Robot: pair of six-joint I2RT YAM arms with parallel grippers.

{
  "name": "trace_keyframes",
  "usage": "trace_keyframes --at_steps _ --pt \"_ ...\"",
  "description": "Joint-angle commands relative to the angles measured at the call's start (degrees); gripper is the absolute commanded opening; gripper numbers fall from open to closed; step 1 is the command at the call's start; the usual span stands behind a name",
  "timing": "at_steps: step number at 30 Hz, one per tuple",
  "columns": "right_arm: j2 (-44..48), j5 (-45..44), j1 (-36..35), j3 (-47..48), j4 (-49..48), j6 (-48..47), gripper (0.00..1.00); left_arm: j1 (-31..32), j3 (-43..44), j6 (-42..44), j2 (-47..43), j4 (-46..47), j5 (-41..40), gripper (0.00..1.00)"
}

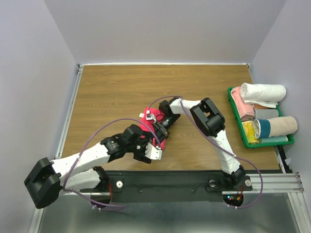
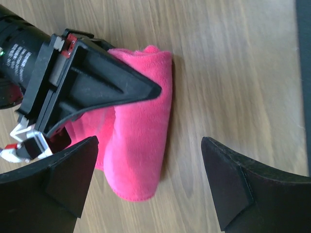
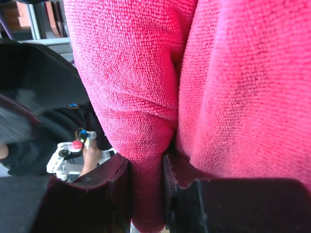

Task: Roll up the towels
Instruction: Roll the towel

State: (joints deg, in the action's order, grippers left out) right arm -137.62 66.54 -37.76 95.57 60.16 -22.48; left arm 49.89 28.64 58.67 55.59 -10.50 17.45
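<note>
The bright pinkish-red towel lies bunched and partly rolled on the wooden table near its middle front. My right gripper reaches down from the right and is shut on a fold of the towel, with the cloth bulging above the jaws. My left gripper sits just in front of the towel, open and empty. In the left wrist view its fingers straddle the near end of the roll without touching it, and the right gripper lies over the cloth.
A green tray at the right edge holds several rolled towels, among them a white one, a pink one and a beige one. Purple cables loop over both arms. A metal rail runs along the table's left side.
</note>
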Motion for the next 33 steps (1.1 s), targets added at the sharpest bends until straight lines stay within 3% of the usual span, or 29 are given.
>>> trace_keyframes --at_steps 1,8,11,12,16,18,20,21,22,28,33 --pt "-2.39 -4.32 0.05 0.85 2.33 -2.04 0.08 1.70 -0.43 -1.37 5.56 10.14 -5.93 0.99" --pt "-2.83 -4.58 0.76 1.02 2.86 -2.57 0.11 2.23 -2.72 0.48 13.83 15.25 -10.06 0.99" --pt "-2.74 -4.23 1.72 1.02 2.86 -2.13 0.16 2.32 -0.44 -0.75 17.43 10.87 -10.86 0.66" --pt "-2.74 -3.88 2.07 1.02 2.86 -1.69 0.18 2.23 0.35 -2.32 18.31 9.29 -10.95 0.49" --pt "-1.60 -3.09 4.44 1.02 3.03 -0.64 0.39 2.14 1.85 -2.51 17.54 1.21 -9.72 0.26" --pt "-0.81 -2.82 5.76 1.20 2.94 0.24 0.42 2.05 3.08 -3.56 16.92 -1.70 -7.36 0.17" --pt "-0.37 -3.26 6.46 1.63 2.86 0.94 0.58 2.05 5.27 -4.35 17.62 -6.53 -3.51 0.10" --pt "-0.11 -3.44 6.99 2.16 2.86 1.29 0.60 2.05 6.07 -4.88 18.05 -8.03 -2.35 0.08" --pt "0.42 -3.61 7.87 2.43 2.77 1.47 0.72 1.79 7.55 -5.93 19.10 -10.57 -1.12 0.04" --pt "3.75 -4.93 11.38 5.50 2.77 3.23 0.75 -0.22 11.08 -7.26 23.41 -15.77 6.97 0.00" --pt "9.29 -7.13 15.77 6.91 2.07 4.55 0.76 -8.04 16.61 -6.21 30.44 -19.73 14.62 0.00"
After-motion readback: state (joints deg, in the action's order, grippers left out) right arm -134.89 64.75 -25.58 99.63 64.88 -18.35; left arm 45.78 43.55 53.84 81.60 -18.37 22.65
